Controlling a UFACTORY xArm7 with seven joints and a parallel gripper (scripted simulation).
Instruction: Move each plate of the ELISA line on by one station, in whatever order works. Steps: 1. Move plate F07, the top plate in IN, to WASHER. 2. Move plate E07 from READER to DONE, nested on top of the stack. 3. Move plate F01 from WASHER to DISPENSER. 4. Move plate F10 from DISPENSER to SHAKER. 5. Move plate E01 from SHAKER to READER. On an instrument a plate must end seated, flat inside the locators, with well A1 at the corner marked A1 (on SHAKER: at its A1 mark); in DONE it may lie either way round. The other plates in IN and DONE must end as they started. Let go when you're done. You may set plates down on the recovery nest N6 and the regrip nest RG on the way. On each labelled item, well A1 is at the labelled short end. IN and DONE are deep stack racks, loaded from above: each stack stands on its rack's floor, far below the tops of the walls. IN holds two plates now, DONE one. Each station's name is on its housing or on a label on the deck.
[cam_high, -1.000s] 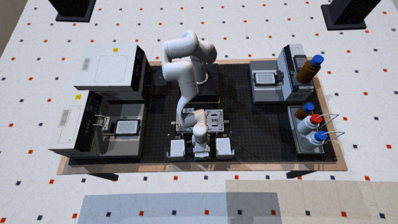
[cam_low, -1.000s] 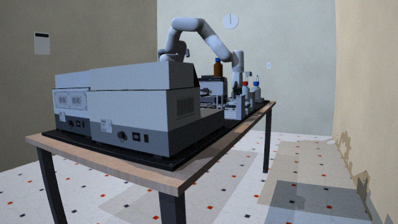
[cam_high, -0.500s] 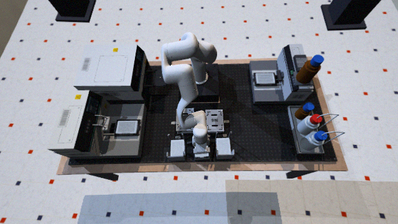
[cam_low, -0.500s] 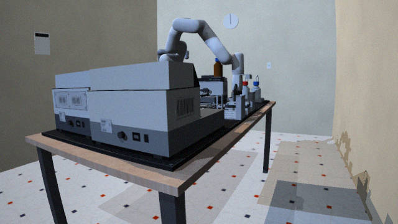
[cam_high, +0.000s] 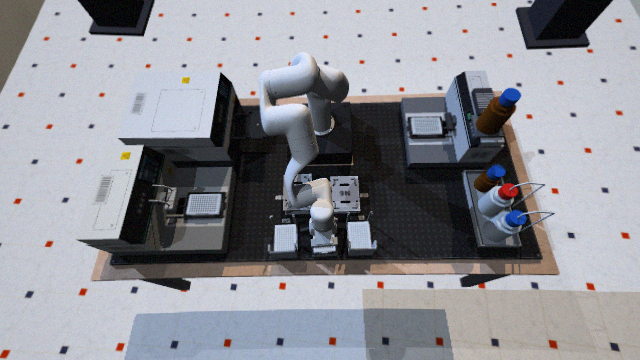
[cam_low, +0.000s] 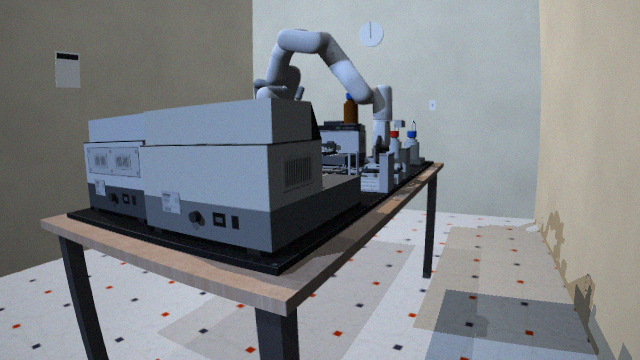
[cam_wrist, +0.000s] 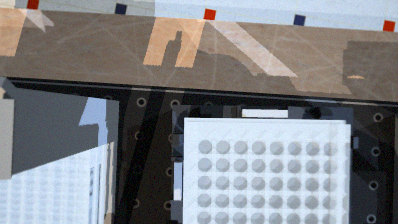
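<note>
- Two stack racks flank the gripper (cam_high: 324, 246) at the front edge of the deck: one on one side (cam_high: 285, 239) and one on the other (cam_high: 361, 236), each showing a white well plate inside from above. Which one is IN and which is DONE cannot be read.
- The gripper hangs over a middle station between those racks, fingers spread fully wide, holding nothing and touching nothing.
- In the wrist view a white well plate (cam_wrist: 265, 170) lies directly under the gripper, flat; its rows of round wells fill the lower part of the view. Its label and long axis cannot be made out.
- Behind the gripper, toward the arm's base, sits the grey nest marked N6 (cam_high: 345, 192).
- Far to either side, plates rest in the instruments: one (cam_high: 204, 204) in a grey housing, another (cam_high: 426, 126) on the opposite side.
</note>
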